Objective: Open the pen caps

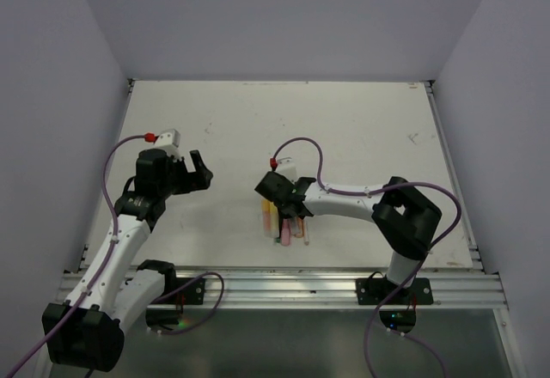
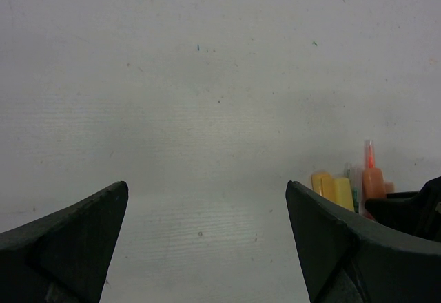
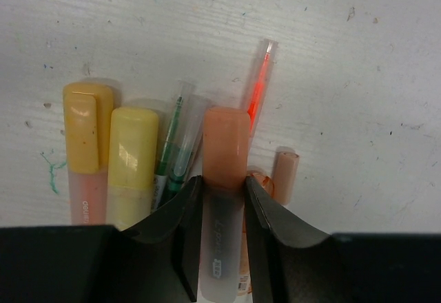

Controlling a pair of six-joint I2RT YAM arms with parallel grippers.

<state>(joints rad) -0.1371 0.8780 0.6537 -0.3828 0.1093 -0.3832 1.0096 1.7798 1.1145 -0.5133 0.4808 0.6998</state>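
Pens: lying flat in a tight side-by-side row on the worktop, close to its near edge and about mid-width.
Orange highlighter: middle of the row, with its frosted barrel between the fingers of the right pincer.
Orange cap: seated on the barrel, just beyond the fingertips.
Neighbours, one side: slim green pen against the orange cap, then a yellow highlighter and an amber-capped highlighter, both capped.
Neighbours, other side: thin red-orange pen and a long pen with a pale orange end.
Right pincer: narrow, with both fingers pressed against the sides of the orange highlighter, just below its cap.
Left pincer: wide, with nothing between its fingers. It hangs above the worktop to the left of the pens, well apart from them.
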